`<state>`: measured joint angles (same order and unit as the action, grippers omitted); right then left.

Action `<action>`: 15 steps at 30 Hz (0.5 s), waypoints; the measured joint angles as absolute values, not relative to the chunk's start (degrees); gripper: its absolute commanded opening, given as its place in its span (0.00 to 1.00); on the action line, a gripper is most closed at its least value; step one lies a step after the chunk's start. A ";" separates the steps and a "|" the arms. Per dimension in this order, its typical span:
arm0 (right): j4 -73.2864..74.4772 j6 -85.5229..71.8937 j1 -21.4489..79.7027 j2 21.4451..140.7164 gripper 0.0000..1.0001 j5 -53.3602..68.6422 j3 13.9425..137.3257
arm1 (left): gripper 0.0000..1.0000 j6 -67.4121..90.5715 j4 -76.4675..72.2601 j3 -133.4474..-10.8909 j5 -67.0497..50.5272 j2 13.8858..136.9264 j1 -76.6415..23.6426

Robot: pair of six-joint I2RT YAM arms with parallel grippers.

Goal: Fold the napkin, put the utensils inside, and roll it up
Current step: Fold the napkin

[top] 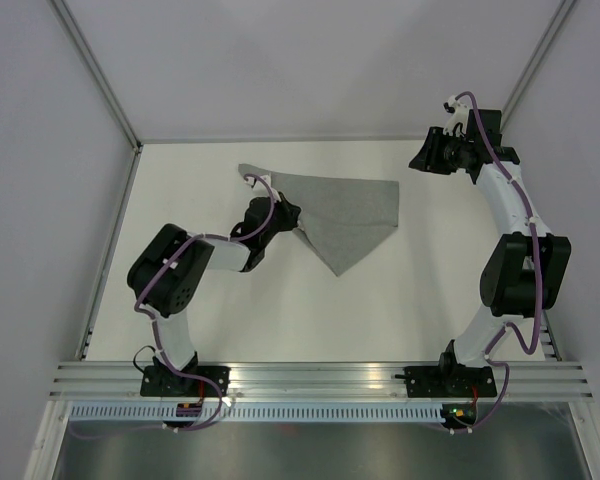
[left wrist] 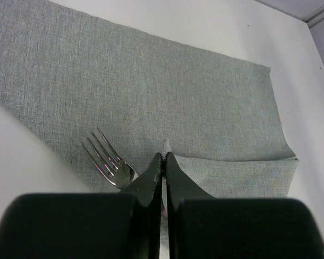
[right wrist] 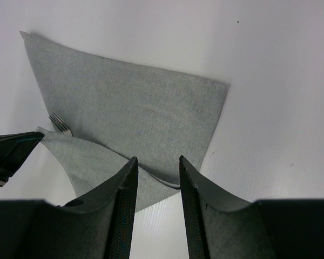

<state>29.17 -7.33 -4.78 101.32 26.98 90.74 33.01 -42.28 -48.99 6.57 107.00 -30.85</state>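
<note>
The grey napkin (top: 350, 212) lies on the white table, partly folded, with one flap drawn over itself. My left gripper (top: 298, 224) is shut on a corner of the napkin (left wrist: 151, 86), and a bit of cloth pokes out past its tips (left wrist: 165, 157). Beside the left finger lie the fork's (left wrist: 105, 159) tines, on the cloth and partly under the raised flap. Of the utensils, only this fork (right wrist: 60, 124) shows. My right gripper (top: 425, 156) hangs open at the back right, away from the napkin (right wrist: 135, 108), and nothing is between its fingers (right wrist: 157, 160).
White walls and a metal frame post (top: 100, 75) close in the table at the back and sides. An aluminium rail (top: 310, 378) with both arm bases runs along the near edge. Bare tabletop (top: 360, 310) lies in front of the napkin.
</note>
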 measured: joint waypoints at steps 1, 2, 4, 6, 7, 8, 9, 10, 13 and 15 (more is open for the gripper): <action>29.17 -7.31 -4.78 101.34 0.42 27.00 90.74 | 0.02 33.21 -42.30 -49.06 6.33 107.24 -30.70; 29.17 -7.31 -4.78 101.34 0.42 27.00 90.74 | 0.02 33.39 -42.26 -49.06 6.15 107.42 -30.55; 29.17 -7.31 -4.78 101.34 0.42 27.00 90.74 | 0.02 33.78 -42.26 -49.06 5.82 107.61 -30.22; 29.17 -7.31 -4.78 101.43 0.42 27.03 90.74 | 0.02 34.22 -42.26 -49.06 5.65 107.66 -29.91; 29.17 -7.31 -4.78 101.45 0.42 27.05 90.74 | 0.05 34.37 -42.28 -49.06 5.58 107.63 -29.74; 29.19 -7.31 -4.78 101.51 0.42 27.07 90.74 | 0.08 34.50 -42.30 -49.06 5.41 107.63 -29.58; 29.19 -7.31 -4.78 101.60 0.42 27.09 90.74 | 0.12 34.61 -42.28 -49.06 5.37 107.66 -29.47; 29.19 -7.31 -4.78 101.71 0.42 27.11 90.74 | 0.22 34.76 -42.26 -49.08 5.30 107.66 -29.32; 29.21 -7.31 -4.78 102.08 0.42 27.11 90.74 | 0.39 35.62 -42.04 -49.17 4.95 107.66 -28.80; 29.30 -7.31 -4.78 102.15 0.42 27.11 90.74 | 0.44 36.12 -42.02 -49.19 4.21 107.66 -28.14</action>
